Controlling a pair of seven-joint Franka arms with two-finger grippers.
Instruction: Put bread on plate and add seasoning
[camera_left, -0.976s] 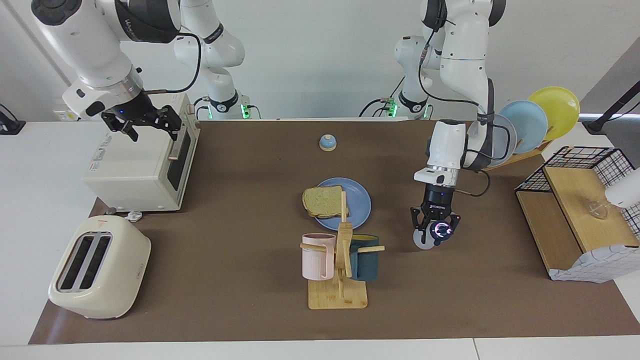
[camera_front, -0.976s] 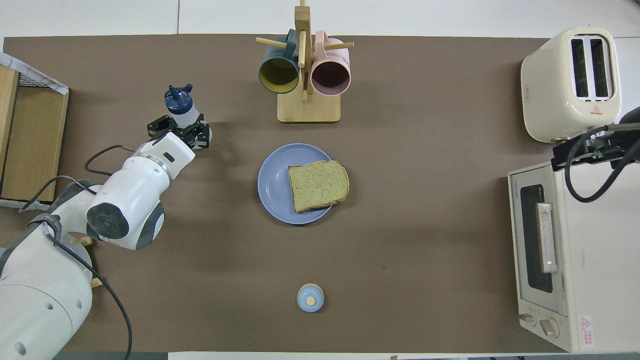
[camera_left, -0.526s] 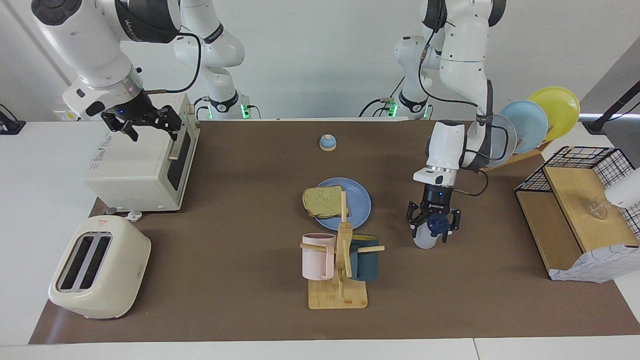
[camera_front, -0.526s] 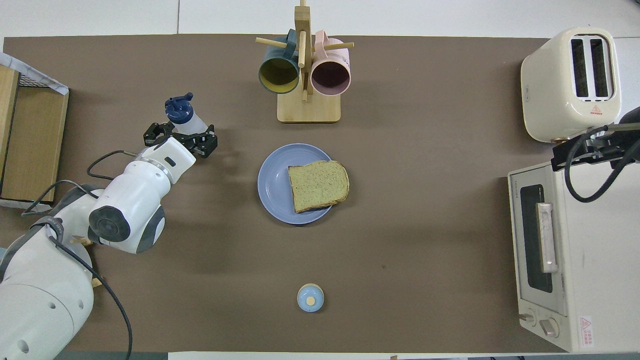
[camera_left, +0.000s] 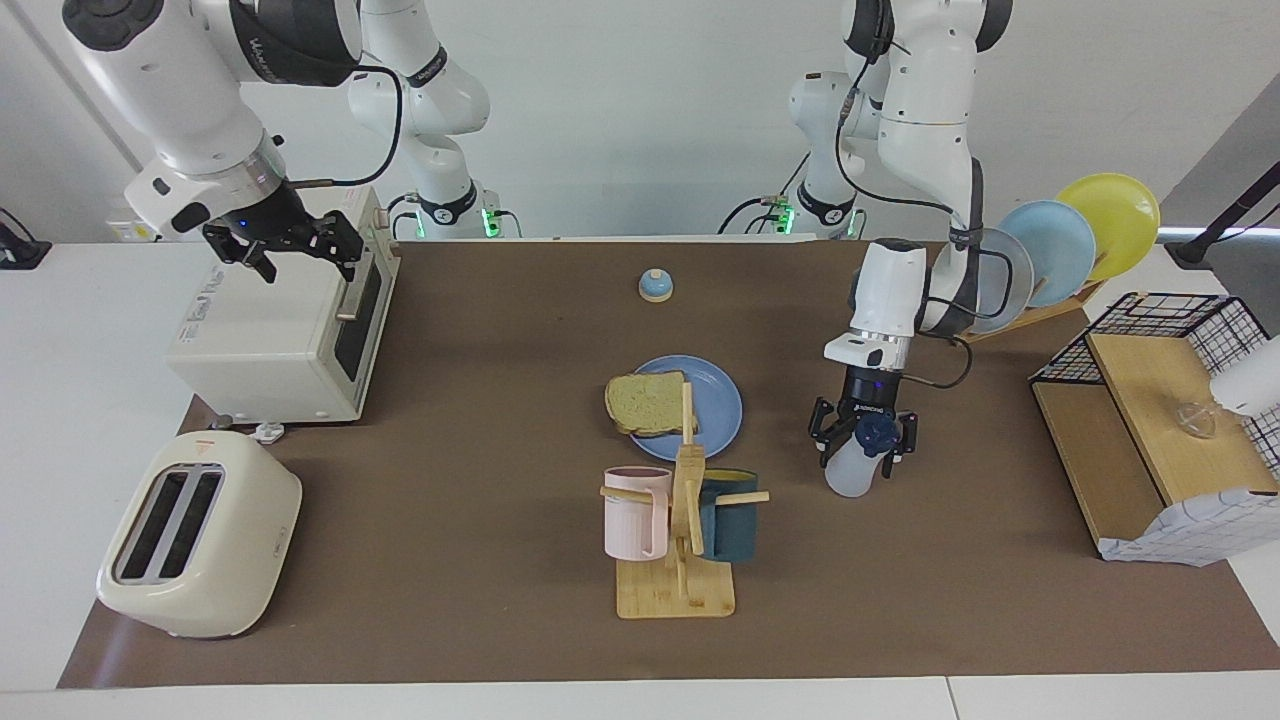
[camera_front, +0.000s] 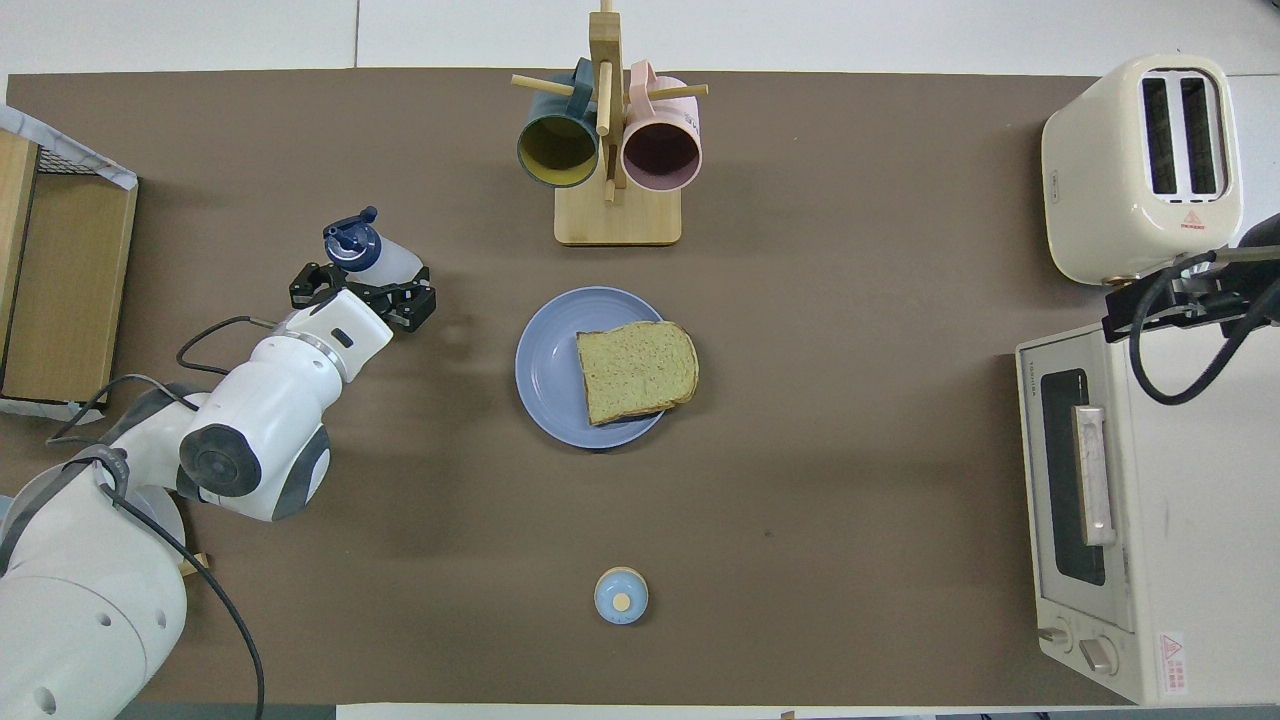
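The bread (camera_left: 646, 404) (camera_front: 636, 370) lies on the blue plate (camera_left: 722, 400) (camera_front: 545, 365) in the middle of the table, overhanging its rim toward the right arm's end. The seasoning (camera_left: 848, 470) (camera_front: 392, 260), a white bottle with a navy cap, rests on the table beside the plate toward the left arm's end and stands upright. My left gripper (camera_left: 862, 440) (camera_front: 362, 297) is open, its fingers spread either side of the bottle's body. My right gripper (camera_left: 285, 245) waits open above the toaster oven (camera_left: 270, 330).
A mug rack (camera_left: 680, 540) (camera_front: 610, 150) with a pink and a dark teal mug stands farther from the robots than the plate. A small blue bell (camera_left: 655, 286) (camera_front: 621, 596) sits nearer to them. A toaster (camera_left: 195, 535), a plate rack (camera_left: 1060, 250) and a wire shelf (camera_left: 1150, 430) line the table's ends.
My left gripper has opened off the seasoning and moved a little. The bottle has tipped upright, its white body between the fingers. The right arm has not moved.
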